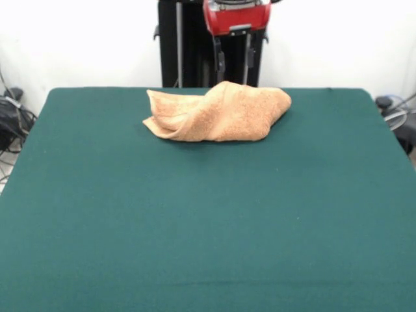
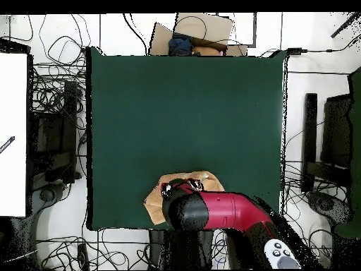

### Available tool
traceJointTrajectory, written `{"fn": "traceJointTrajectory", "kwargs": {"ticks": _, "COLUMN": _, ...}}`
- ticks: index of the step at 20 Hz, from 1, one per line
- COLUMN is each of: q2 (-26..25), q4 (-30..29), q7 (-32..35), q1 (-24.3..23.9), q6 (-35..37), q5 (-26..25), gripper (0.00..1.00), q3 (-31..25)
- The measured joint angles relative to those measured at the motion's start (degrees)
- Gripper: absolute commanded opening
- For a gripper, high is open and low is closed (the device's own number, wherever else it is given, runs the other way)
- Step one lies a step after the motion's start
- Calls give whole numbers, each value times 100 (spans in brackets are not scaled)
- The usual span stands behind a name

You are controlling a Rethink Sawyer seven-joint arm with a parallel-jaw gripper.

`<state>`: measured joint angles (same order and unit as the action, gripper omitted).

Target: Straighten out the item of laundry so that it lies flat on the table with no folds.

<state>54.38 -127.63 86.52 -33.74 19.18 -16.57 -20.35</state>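
The orange-tan towel [image 1: 221,112] lies bunched and folded over itself at the far edge of the green table [image 1: 195,227], close to the robot. In the overhead view the towel [image 2: 154,203] shows partly under the red arm, at the bottom edge of the table [image 2: 183,106]. My gripper [image 1: 234,70] hangs well above the towel. Its two black fingers [image 1: 221,65] stand apart, open, with nothing between them. Their tips are well above the towel's top. In the overhead view the arm's head hides the gripper.
The black pedestal [image 1: 179,39] stands right behind the towel. A cardboard box [image 2: 201,32] sits beyond the table's opposite edge. Cables and equipment [image 2: 53,134] lie on the floor on both sides. A white board [image 2: 13,134] is at one side.
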Motion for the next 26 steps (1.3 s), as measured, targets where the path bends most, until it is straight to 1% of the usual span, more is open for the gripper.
{"fn": "traceJointTrajectory", "kwargs": {"ticks": 6, "q2": -191, "q4": -142, "q7": 0, "q1": 111, "q6": -319, "q5": -131, "gripper": 100, "q3": 64}}
{"fn": "traceJointTrajectory", "kwargs": {"ticks": 15, "q2": -476, "q4": -364, "q7": 0, "q1": 345, "q6": -943, "q5": -145, "gripper": 100, "q3": 463}}
{"fn": "traceJointTrajectory", "kwargs": {"ticks": 26, "q2": -823, "q4": -554, "q7": 0, "q1": 630, "q6": -1501, "q5": -141, "gripper": 100, "q3": 961}}
